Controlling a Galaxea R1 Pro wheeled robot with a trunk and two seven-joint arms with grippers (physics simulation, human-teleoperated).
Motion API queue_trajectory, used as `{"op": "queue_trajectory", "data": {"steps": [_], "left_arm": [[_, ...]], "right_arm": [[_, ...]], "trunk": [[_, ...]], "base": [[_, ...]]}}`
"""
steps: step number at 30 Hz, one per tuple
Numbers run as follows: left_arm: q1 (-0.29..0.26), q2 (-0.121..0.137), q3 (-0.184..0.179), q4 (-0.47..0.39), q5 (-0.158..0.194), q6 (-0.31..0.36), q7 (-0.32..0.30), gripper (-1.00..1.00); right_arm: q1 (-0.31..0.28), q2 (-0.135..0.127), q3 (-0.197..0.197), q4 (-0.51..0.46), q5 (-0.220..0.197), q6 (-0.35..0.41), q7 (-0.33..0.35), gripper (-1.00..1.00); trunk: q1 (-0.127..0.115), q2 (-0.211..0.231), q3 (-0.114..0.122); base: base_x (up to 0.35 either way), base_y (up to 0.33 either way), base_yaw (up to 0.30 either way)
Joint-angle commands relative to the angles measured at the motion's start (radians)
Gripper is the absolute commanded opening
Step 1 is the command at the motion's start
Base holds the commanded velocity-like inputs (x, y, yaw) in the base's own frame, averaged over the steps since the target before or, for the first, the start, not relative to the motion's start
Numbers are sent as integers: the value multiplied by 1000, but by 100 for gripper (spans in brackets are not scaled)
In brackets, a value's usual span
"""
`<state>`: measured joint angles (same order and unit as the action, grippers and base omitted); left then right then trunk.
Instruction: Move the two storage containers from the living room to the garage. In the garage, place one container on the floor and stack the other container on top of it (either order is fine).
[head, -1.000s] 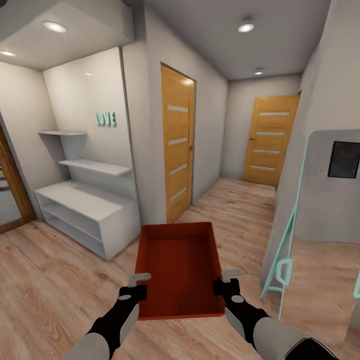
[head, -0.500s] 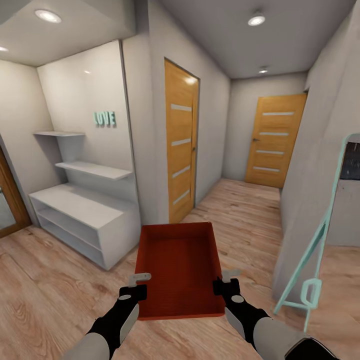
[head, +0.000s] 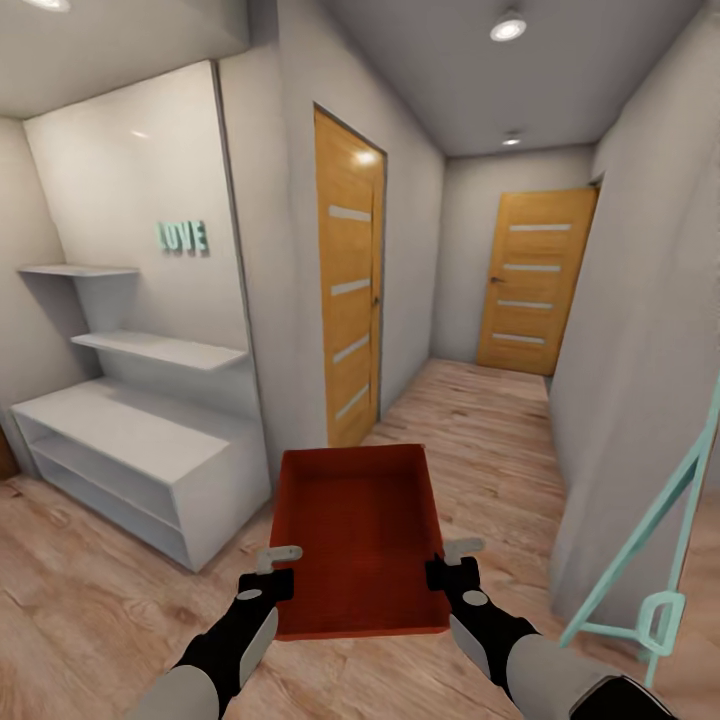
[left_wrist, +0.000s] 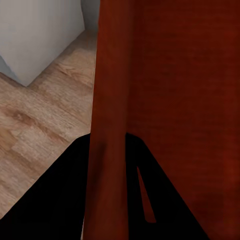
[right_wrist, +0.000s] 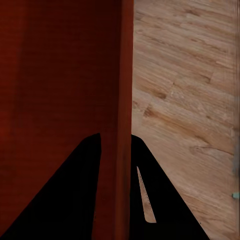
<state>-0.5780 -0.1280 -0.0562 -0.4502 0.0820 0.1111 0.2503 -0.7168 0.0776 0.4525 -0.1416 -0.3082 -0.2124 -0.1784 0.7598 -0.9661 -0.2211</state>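
I carry one orange-red storage container (head: 358, 535) in front of me, level, above light wood planks in a hallway. My left gripper (head: 276, 566) is shut on its left wall near the close end, and my right gripper (head: 452, 560) is shut on its right wall. In the left wrist view the container's wall (left_wrist: 107, 150) runs between the two black fingers (left_wrist: 60, 200). The right wrist view has the opposite wall (right_wrist: 124, 125) clamped between black fingers (right_wrist: 75, 190) the same way. The second container is out of view.
A white low shelf unit (head: 130, 470) with wall shelves stands at the left. A wooden door with glass slits (head: 347, 290) is in the left wall, another door (head: 530, 282) closes the hallway's far end. A mint-green easel frame (head: 660, 560) leans at the right by a wall corner (head: 600, 450).
The camera has moved forward and turned: the shelf unit slid left, the easel slid right and partly out of frame. The container and both grippers keep their place in the picture.
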Motion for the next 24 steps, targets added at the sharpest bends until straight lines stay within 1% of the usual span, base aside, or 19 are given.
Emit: {"op": "queue_trajectory", "data": {"steps": [1, 24], "left_arm": [[0, 25, 24, -6, -15, -10, 63, -100], [0, 25, 24, -7, -15, -10, 63, -100]], "right_arm": [[-1, 1, -43, 0, -43, 1, 0, -100], [-1, 1, -43, 0, -43, 1, 0, -100]], "trunk": [[1, -1, -1], [1, -1, -1]], "base": [[323, 169, -276], [323, 169, -281]]}}
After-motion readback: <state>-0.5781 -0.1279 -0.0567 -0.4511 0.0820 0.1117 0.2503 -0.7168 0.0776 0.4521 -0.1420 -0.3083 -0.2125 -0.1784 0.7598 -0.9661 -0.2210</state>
